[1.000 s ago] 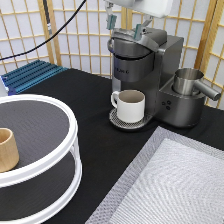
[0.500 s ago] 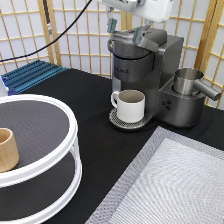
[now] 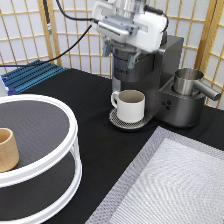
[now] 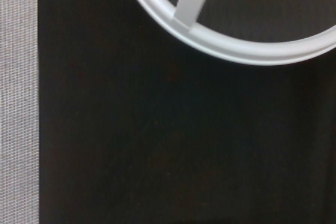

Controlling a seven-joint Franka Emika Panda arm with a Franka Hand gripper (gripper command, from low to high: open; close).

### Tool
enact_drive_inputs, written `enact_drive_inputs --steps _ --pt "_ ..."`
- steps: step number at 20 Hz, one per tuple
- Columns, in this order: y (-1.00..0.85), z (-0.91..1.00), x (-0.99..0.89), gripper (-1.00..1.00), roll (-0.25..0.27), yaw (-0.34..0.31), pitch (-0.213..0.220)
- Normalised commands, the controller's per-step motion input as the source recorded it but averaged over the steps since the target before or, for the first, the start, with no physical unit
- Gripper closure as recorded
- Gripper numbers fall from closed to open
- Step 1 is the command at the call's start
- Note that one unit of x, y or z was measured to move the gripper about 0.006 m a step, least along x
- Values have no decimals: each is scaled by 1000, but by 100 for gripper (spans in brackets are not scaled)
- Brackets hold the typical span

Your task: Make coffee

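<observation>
Cream mug (image 3: 131, 105) parked under brewer (image 3: 145, 75) to catch coffee; gripper (image 3: 120, 54) above, jaws spread (pod unseen).

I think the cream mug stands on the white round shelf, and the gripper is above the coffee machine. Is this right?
Not quite. In the exterior view the cream mug stands on the drip tray of the coffee machine, not on the white round shelf. The shelf holds only a wooden cup. The gripper is indeed above the machine.
</observation>
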Motion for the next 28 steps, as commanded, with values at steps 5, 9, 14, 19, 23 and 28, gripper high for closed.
enact_drive_inputs --steps 5,9,14,19,23,28 --pt "0 -755 -137 -100 -52 37 -83" --pt "148 612 -211 -100 -110 49 -24" --pt "63 1000 -159 -100 -76 97 -23" --pt "109 979 -123 -100 -44 190 -21" --pt "-35 778 -151 -100 -13 214 -69" --pt "56 619 -219 -100 -51 205 -109"
